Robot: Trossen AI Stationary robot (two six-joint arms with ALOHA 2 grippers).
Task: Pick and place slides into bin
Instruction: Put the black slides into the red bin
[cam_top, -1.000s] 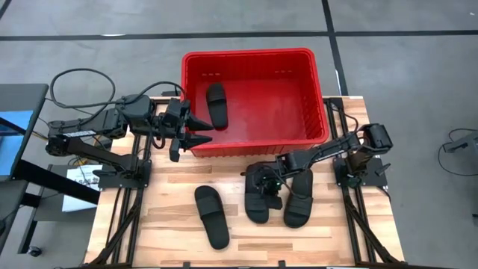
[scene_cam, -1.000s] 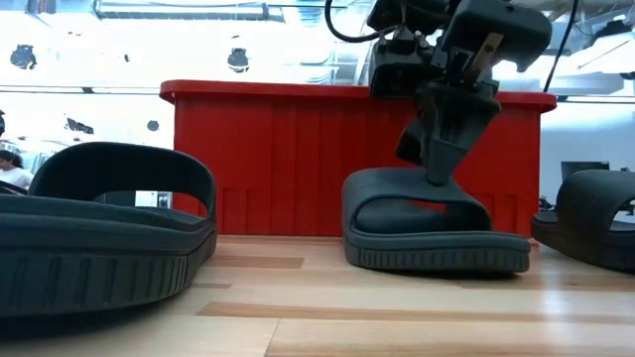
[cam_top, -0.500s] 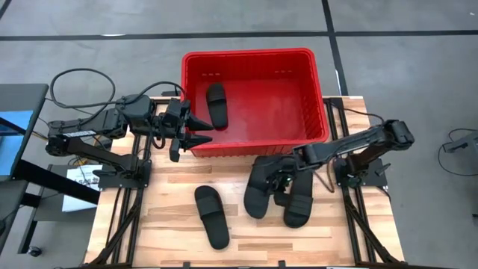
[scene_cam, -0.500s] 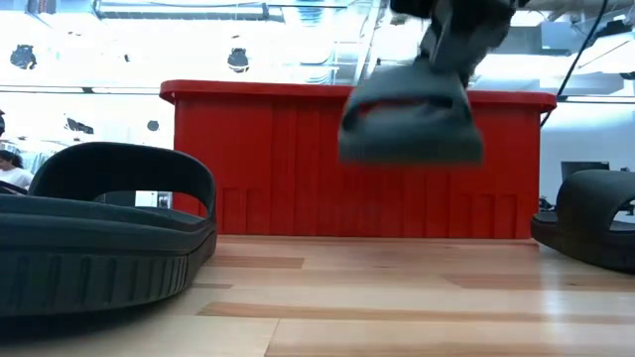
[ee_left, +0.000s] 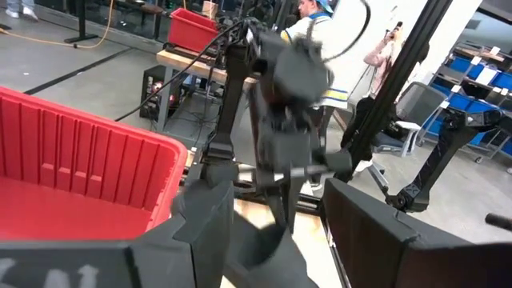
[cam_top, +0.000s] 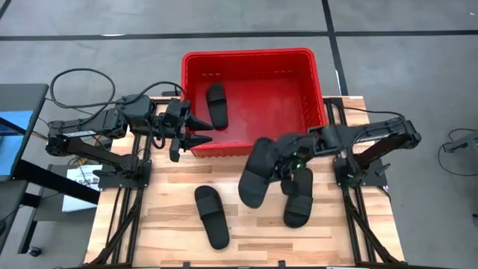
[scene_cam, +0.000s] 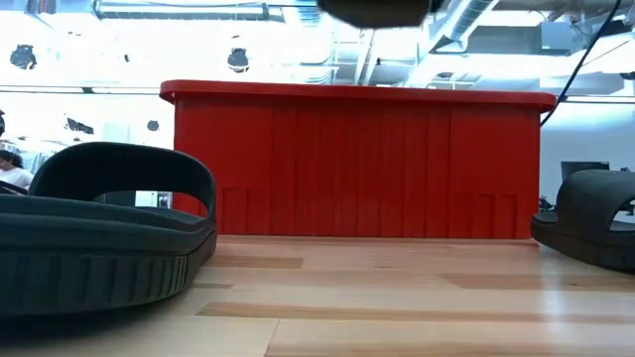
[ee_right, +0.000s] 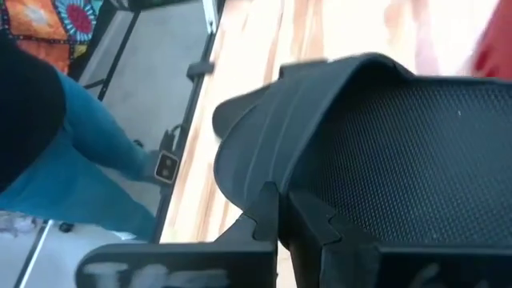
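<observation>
The red bin (cam_top: 254,97) stands at the table's far side, with one black slide (cam_top: 216,104) lying on its floor at the left. My right gripper (cam_top: 284,163) is shut on a second slide (cam_top: 256,173) and holds it in the air in front of the bin's near wall; that slide's underside shows at the top of the low view (scene_cam: 382,8). Two more slides (cam_top: 211,217) (cam_top: 299,198) lie sole-down on the table. My left gripper (cam_top: 209,132) is open and empty at the bin's near left corner. My right gripper pinches the slide's wide strap at its edge (ee_right: 282,186) between its two fingers (ee_right: 264,214). The fingers come from the table's right side, slanting down. The slide is lifted clear of the table and hangs tilted.
The bin's near wall (scene_cam: 357,164) rises just beyond the lifted slide. In the low view one slide (scene_cam: 99,233) fills the left foreground and another (scene_cam: 590,228) shows at the right. A person stands in the room beyond the table (ee_left: 320,32).
My right gripper has gone up with the slide and a little toward the bin. The slide stood on the table beside the other one; now it is lifted clear and tilted, above the height of the bin's rim in the low view.
</observation>
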